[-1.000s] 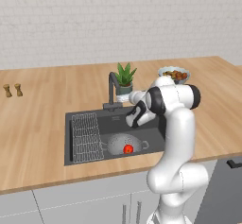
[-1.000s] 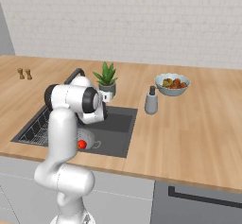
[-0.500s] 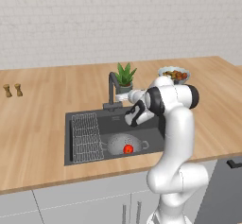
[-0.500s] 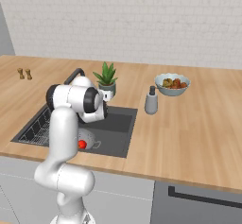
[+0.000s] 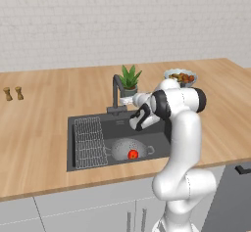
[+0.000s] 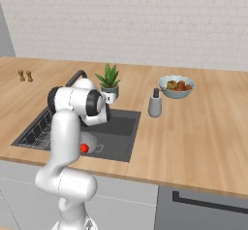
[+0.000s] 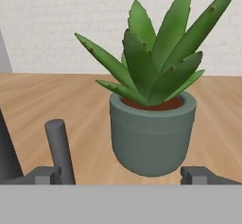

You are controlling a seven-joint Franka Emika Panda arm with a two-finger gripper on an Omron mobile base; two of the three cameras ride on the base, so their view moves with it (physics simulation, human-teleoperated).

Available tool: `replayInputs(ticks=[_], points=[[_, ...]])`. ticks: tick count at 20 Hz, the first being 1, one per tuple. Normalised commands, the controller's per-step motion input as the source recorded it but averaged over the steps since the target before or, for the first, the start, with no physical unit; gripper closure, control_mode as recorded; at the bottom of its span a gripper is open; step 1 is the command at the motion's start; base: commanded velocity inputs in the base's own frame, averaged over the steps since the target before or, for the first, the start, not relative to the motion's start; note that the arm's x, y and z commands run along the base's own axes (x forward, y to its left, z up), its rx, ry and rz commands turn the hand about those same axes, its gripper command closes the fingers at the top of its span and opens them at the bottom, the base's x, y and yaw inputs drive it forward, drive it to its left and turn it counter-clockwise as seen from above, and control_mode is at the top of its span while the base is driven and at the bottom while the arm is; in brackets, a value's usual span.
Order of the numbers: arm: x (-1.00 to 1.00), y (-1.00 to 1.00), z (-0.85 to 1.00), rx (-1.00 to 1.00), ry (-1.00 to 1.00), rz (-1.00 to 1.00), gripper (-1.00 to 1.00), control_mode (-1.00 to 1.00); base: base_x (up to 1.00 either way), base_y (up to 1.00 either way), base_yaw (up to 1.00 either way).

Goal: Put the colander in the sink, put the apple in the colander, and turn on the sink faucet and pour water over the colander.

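The dark grey rectangular sink (image 5: 120, 128) is sunk into the light wooden surface (image 5: 44, 108). Inside it, in the left base view, the silver-grey perforated metal colander (image 5: 128, 149) sits on the basin floor toward 5 o'clock, and the small round red apple (image 5: 133, 154) lies inside the colander. A wire grid rack (image 5: 89, 142) fills the basin's 9 o'clock side, just beside the colander. The dark grey slim faucet (image 5: 116, 93) with its angular spout stands on a square base at the sink's 12 o'clock rim.

The white arm's claw (image 5: 138, 119) hangs above the sink at the basin's 1 o'clock part, near the faucet base and above the colander, touching nothing. In the hand view its two dark fingertips (image 7: 45, 175) stand spread wide at the bottom corners, with nothing between them. Ahead of them is a green spiky plant in a round grey-green pot (image 7: 152, 132), and at 8 o'clock of the pot rises a dark grey upright rod (image 7: 60, 147) of the faucet.

In the right base view a pale bowl of mixed fruits (image 6: 177, 86) stands on the surface at 2 o'clock of the sink, with a small grey bottle (image 6: 155, 104) between it and the sink. Two small brown shakers (image 5: 13, 93) stand close together at 10 o'clock.
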Motion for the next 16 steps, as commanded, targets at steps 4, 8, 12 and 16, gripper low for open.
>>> replayInputs(ticks=[4, 8, 12, 16], points=[[0.00, 0.09, 0.00, 0.00, 0.00, 0.00, -1.00, -1.00, 0.00, 0.00, 0.00], [0.00, 0.23, 0.00, 0.00, 0.00, 0.00, -1.00, -1.00, 0.00, 0.00, 0.00], [0.00, 0.09, 0.00, 0.00, 0.00, 0.00, -1.00, -1.00, 0.00, 0.00, 0.00], [0.01, 0.01, 0.00, 0.00, 0.00, 0.00, -1.00, -1.00, 0.00, 0.00, 0.00]])
